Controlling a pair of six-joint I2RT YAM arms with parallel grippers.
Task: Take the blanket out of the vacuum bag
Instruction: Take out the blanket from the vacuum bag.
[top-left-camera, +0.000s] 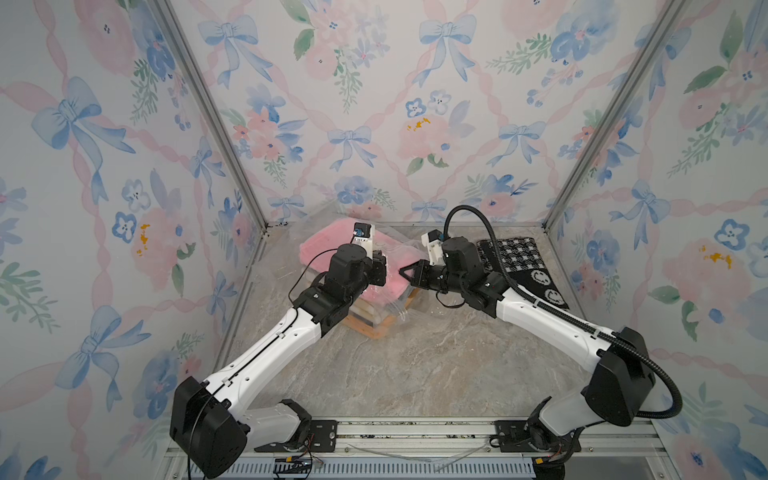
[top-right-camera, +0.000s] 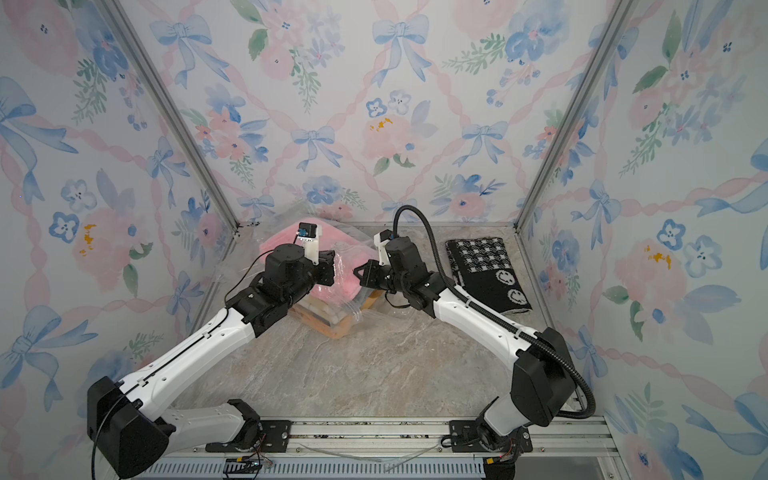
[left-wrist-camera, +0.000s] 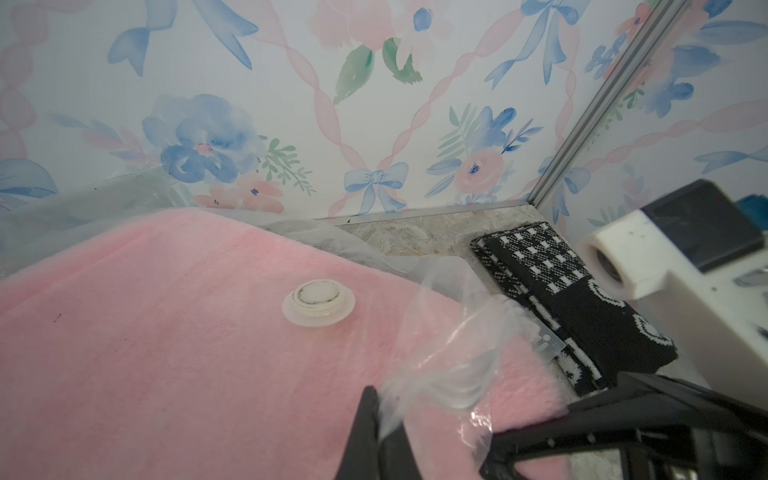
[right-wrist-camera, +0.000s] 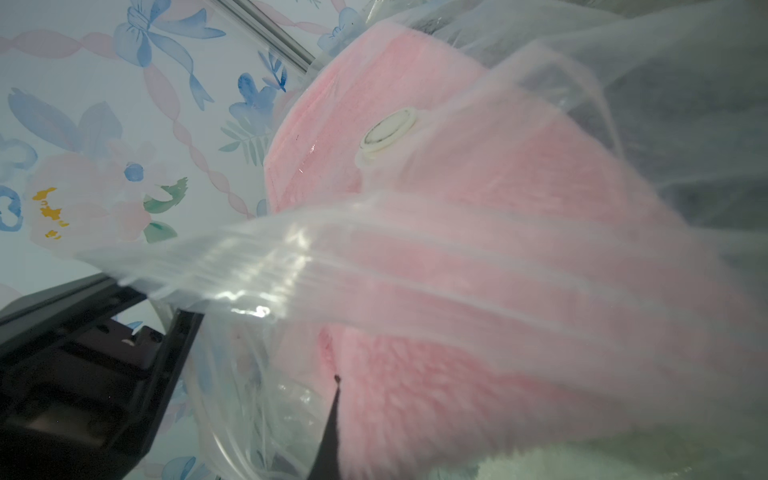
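A large clear crinkly plastic vacuum bag (top-left-camera: 398, 248) lies at the middle of both top views, toward the back of the grey marbled table (top-left-camera: 415, 365), just left of centre. A fluffy pink folded blanket (top-left-camera: 322, 249) is inside the bag, on top of a stack of cream and orange folded layers (top-left-camera: 374, 322). The bag's small round white valve cap (left-wrist-camera: 318, 300) sits on the plastic over the blanket, at the centre of the left wrist view.

The left end effector (left-wrist-camera: 376, 399) is closed, pinching a crumpled flap of the bag's clear film at the lower middle of that view. The right end effector (top-left-camera: 405, 272) is closed to a point against the bag's right side. Whether it holds any film I cannot tell. In the right wrist view the bag's creased clear film (right-wrist-camera: 291, 257) stretches across the frame.

A folded black-and-white patterned knit cloth (top-left-camera: 523, 266) lies on the table at right of centre, apart from the bag.
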